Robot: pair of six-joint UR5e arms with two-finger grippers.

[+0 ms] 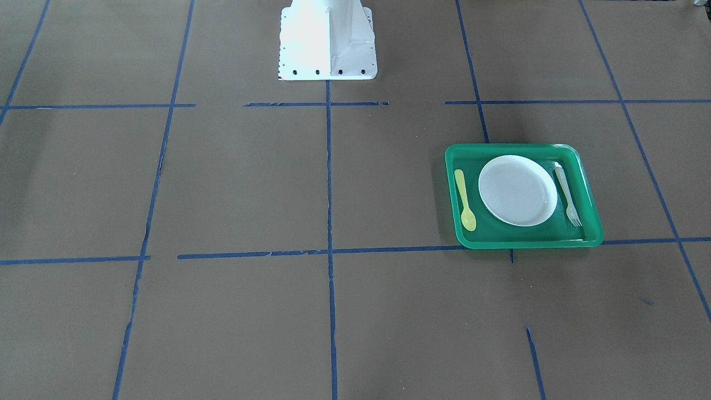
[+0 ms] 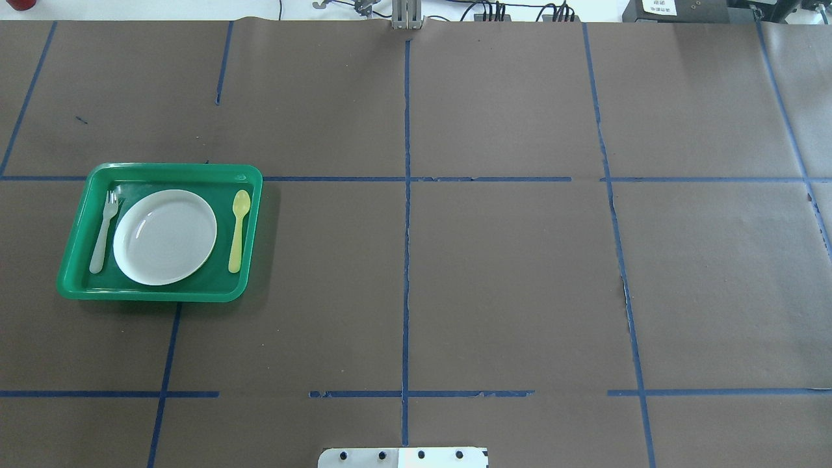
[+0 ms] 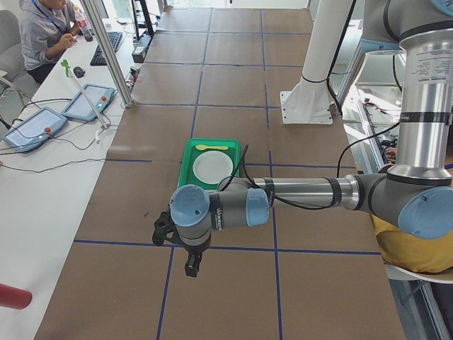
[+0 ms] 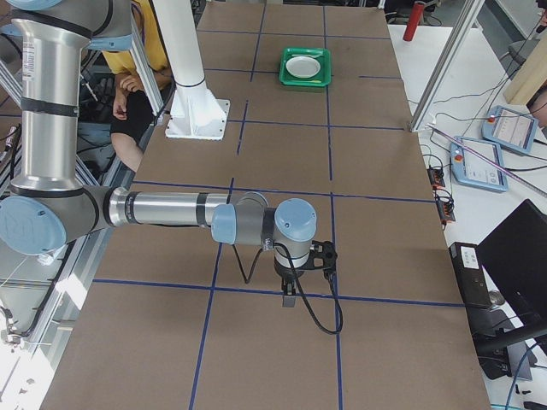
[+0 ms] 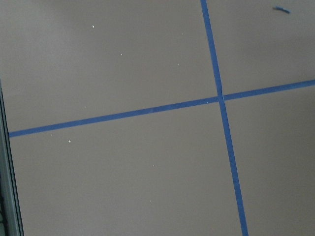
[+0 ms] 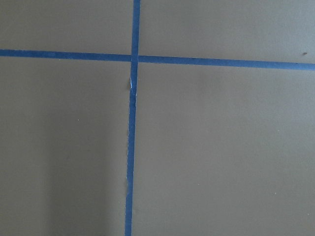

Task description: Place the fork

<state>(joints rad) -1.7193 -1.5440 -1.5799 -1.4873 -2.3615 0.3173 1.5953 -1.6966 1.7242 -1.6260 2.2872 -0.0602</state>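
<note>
The pale whitish fork (image 1: pixel 567 194) lies flat in the green tray (image 1: pixel 522 243), beside the white plate (image 1: pixel 517 190), with its tines toward the operators' side. In the overhead view the fork (image 2: pixel 104 231) is at the left edge of the tray (image 2: pixel 156 294). The left gripper (image 3: pixel 192 268) shows only in the exterior left view, raised over bare table well short of the tray; I cannot tell whether it is open. The right gripper (image 4: pixel 289 301) shows only in the exterior right view, far from the tray (image 4: pixel 305 66); I cannot tell its state either.
A yellow spoon (image 2: pixel 238 221) lies in the tray on the plate's (image 2: pixel 165 236) other side. The white robot base (image 1: pixel 328 41) stands at the table's edge. Blue tape lines cross the brown table cover. Both wrist views show only table and tape.
</note>
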